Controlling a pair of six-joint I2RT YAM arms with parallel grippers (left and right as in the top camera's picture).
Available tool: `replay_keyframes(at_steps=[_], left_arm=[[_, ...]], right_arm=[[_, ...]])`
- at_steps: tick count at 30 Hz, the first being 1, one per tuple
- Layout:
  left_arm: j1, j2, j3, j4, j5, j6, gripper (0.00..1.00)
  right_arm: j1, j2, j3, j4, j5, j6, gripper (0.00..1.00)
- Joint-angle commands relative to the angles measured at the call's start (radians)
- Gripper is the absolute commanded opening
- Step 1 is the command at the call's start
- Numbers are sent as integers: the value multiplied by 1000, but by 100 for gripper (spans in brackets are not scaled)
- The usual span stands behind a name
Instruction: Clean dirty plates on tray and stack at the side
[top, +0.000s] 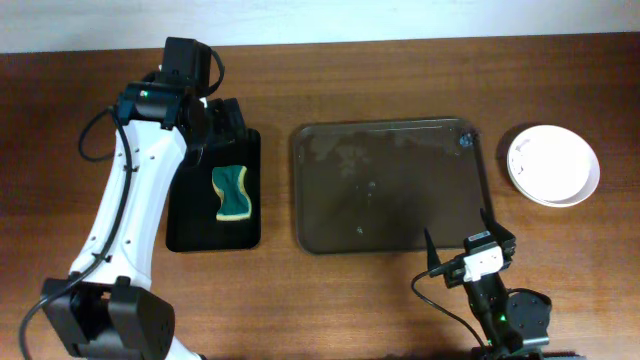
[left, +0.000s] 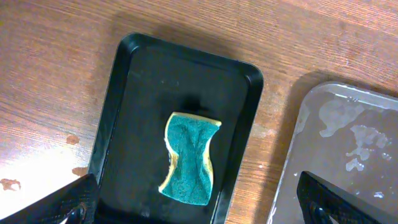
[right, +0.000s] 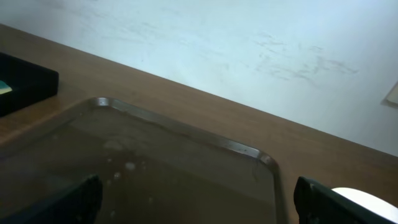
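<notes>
The dark brown tray (top: 390, 190) lies mid-table with no plates on it, only wet smears; it also shows in the left wrist view (left: 348, 155) and the right wrist view (right: 155, 174). White plates (top: 552, 164) sit stacked on the table right of the tray, plain white; an edge shows in the right wrist view (right: 367, 202). My left gripper (left: 199, 211) is open and empty above the small black tray (top: 190, 225). My right gripper (top: 470, 230) is open and empty at the brown tray's front right corner.
A green and yellow sponge (top: 233, 193) lies in the small black tray (left: 143, 93), left of the brown tray; it also shows in the left wrist view (left: 189, 158). Small water stains mark the wooden table (left: 37, 124) on the left.
</notes>
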Motion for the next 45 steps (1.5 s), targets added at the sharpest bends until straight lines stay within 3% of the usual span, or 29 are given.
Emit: replay_keyframes(at_steps=[1, 9, 12, 14, 16, 18, 20, 22, 26, 45], left_arm=[[3, 1, 2, 2, -4, 12, 100], [3, 1, 2, -1, -37, 31, 100], [2, -106, -15, -2, -119, 60, 100], [3, -344, -214, 252, -103, 233, 100], [4, -670, -613, 623, -25, 415, 100], [61, -986, -1031, 924, 75, 470, 100], [132, -1225, -1311, 1045, 130, 470, 100], [151, -1410, -1479, 1071, 130, 481, 100], [151, -1597, -1659, 1078, 129, 565, 100], [148, -1755, -1719, 1057, 129, 571, 100]], right_arm=[[5, -11, -12, 6, -20, -3, 98], [5, -11, -12, 6, -20, -3, 99], [5, -11, -12, 6, -20, -3, 99], [5, -11, -12, 6, -20, -3, 99], [5, -11, -12, 6, -20, -3, 99], [5, -11, -12, 6, -20, -3, 99], [5, -11, -12, 6, -20, -3, 99], [5, -11, -12, 6, -20, -3, 99], [5, -11, -12, 6, -20, -3, 99], [5, -11, -12, 6, -20, -3, 99]])
